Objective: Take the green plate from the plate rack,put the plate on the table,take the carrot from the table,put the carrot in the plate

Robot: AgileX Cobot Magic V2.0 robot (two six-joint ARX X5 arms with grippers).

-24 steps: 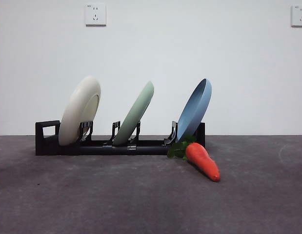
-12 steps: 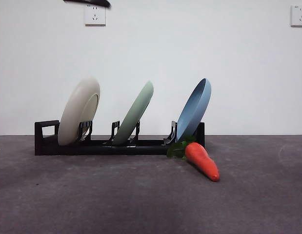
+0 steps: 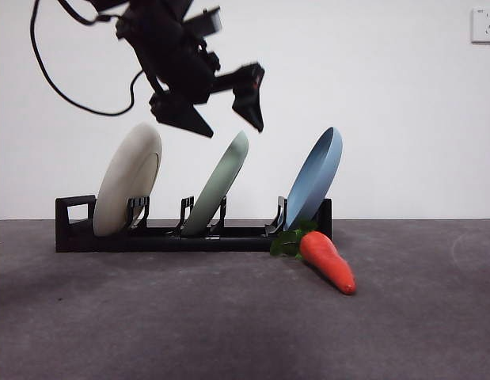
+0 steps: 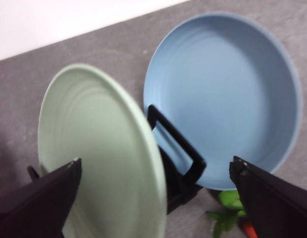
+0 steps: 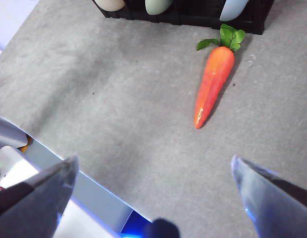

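Observation:
The green plate (image 3: 221, 184) leans in the middle slot of the black plate rack (image 3: 150, 237). My left gripper (image 3: 231, 127) hangs open just above the plate's top rim, one jaw on each side, not touching it. In the left wrist view the green plate (image 4: 98, 153) sits between the open jaws of the left gripper (image 4: 155, 166). The carrot (image 3: 328, 260) lies on the table (image 3: 189, 324) in front of the rack's right end, leaves toward the rack. My right gripper (image 5: 153, 163) is open and empty, high over the table's near edge, with the carrot (image 5: 213, 84) ahead of it.
A cream-white plate (image 3: 130, 188) leans in the rack's left slot and a blue plate (image 3: 316, 178) in the right slot, also in the left wrist view (image 4: 227, 94). The rack's loop handle (image 3: 75, 210) is at its left end. The table's edge (image 5: 54, 153) shows in the right wrist view.
The left arm has come down from the top edge of the front view and now hangs just above the green plate. Plates, rack and carrot have not moved.

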